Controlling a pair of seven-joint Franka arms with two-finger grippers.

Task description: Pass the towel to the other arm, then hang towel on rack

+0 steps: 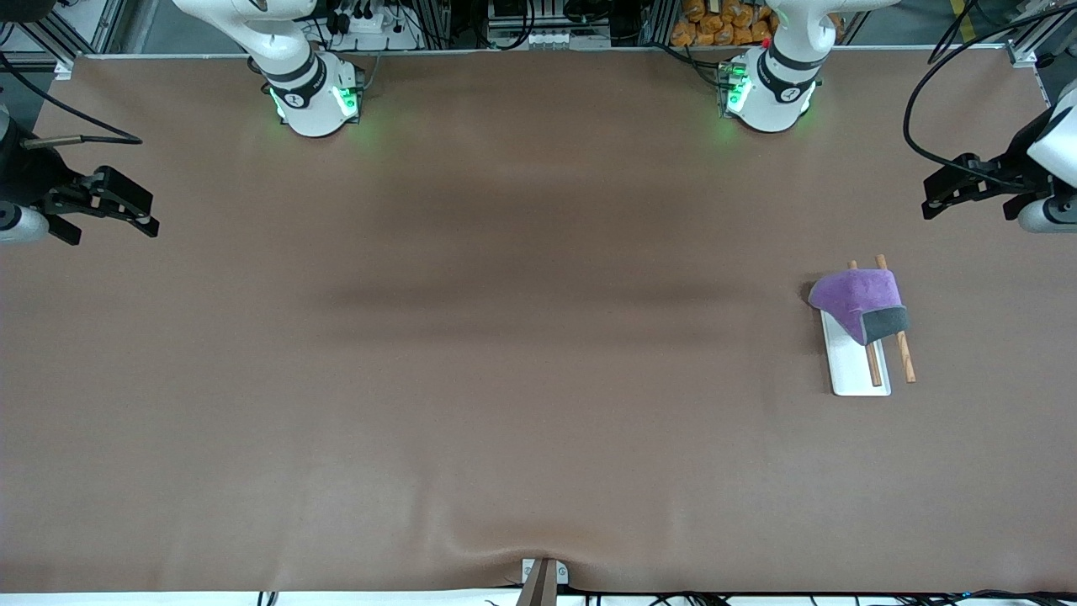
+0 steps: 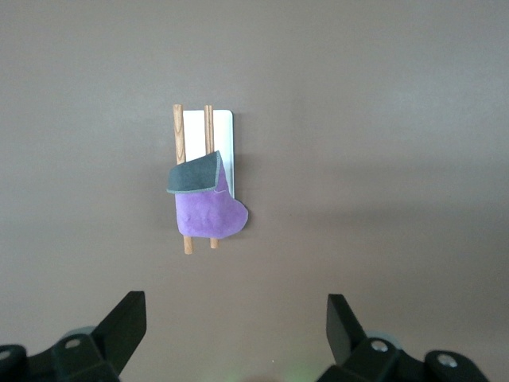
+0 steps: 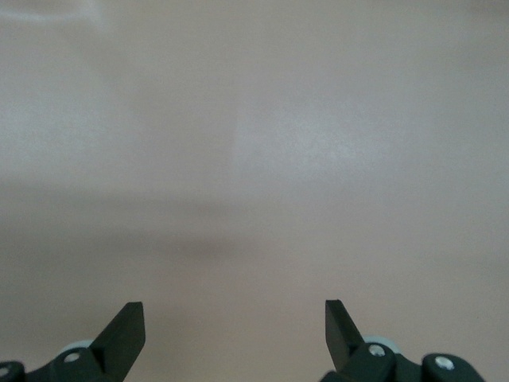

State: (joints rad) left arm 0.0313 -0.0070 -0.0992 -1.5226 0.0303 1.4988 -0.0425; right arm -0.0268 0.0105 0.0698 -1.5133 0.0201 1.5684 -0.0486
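The table (image 1: 505, 379) lies bare but for the rack (image 1: 854, 370) toward the left arm's end, its rods carrying the towel (image 1: 858, 303), draped purple side up, so the hanging looks done. The left gripper (image 1: 930, 202) and right gripper (image 1: 151, 223) hover at opposite table ends, spread wide and empty, seemingly parked clear.

- My arm bases (image 1: 315, 93): white rounded shells, black joint bands, green lights.
- My grippers: black, wedge-shaped fingers (image 2: 123, 322), silver screws (image 2: 379, 346).
- My cabling (image 1: 934, 93): black, looped beside the wrist.
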